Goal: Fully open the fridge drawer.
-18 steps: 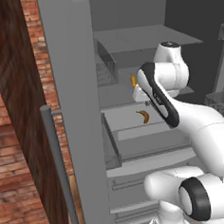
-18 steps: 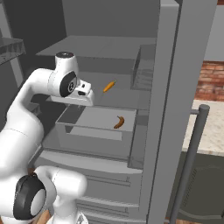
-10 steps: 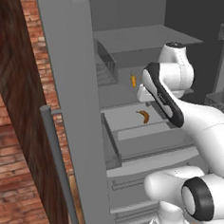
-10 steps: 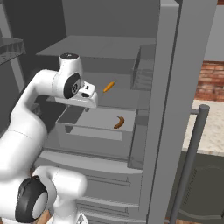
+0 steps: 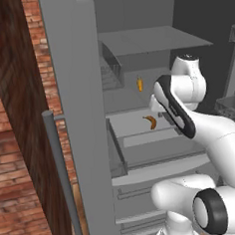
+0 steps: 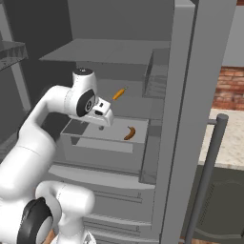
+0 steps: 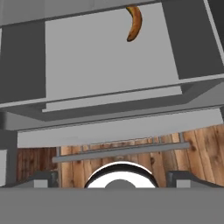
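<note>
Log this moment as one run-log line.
task: open fridge drawer | drawer: pulled partway out | contents: banana | gripper: above drawer, state unclear

The fridge drawer (image 5: pixel 141 137) is a wide, shallow, light-grey box with a plain flat front and darker grey side walls. It sticks out from the fridge, pulled partway open, and sits level above the lower stacked fronts. In the right base view the fridge drawer (image 6: pixel 102 150) shows its flat front panel and pale floor, and in the hand view the fridge drawer (image 7: pixel 105 65) is seen from above, with its light floor between two dark walls.
</note>
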Motion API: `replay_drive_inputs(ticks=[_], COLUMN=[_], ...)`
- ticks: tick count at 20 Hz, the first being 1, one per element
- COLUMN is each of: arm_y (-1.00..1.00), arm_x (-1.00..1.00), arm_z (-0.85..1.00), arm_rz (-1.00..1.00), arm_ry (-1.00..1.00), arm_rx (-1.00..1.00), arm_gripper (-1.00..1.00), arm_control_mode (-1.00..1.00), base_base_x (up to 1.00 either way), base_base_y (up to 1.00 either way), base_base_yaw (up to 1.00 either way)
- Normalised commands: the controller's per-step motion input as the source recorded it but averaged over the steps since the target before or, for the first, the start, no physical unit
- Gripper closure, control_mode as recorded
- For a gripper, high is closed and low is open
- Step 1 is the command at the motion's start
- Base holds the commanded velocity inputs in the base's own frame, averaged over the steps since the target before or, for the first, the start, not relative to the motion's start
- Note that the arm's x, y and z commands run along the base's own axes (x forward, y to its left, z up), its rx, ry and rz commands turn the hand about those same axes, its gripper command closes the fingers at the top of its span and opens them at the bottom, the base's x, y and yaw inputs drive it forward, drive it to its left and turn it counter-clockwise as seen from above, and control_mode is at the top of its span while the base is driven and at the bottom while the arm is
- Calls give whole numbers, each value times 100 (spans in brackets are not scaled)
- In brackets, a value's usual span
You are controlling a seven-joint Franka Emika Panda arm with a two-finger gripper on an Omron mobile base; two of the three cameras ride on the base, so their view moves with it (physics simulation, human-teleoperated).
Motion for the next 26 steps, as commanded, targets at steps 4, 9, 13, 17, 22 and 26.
replay_drive_inputs(ticks=[4, 9, 13, 17, 22, 26], arm_y=[0, -3, 0, 0, -1, 0], arm_x=[3, 12, 47, 64, 40, 38], arm_z=[-27, -21, -22, -26, -22, -23], arm_rz=[-6, -6, -6, -1, 1, 2], arm_ry=[1, 0, 0, 0, 0, 0], arm_rx=[0, 0, 0, -2, -4, -1], arm_gripper=[-100, -100, -100, -100, -100, -100], arm_control_mode=[-100, -100, -100, -100, -100, -100], base_base_x=[0, 0, 0, 0, 0, 0], base_base_y=[0, 0, 0, 0, 0, 0], base_base_yaw=[0, 0, 0, 0, 0, 0])
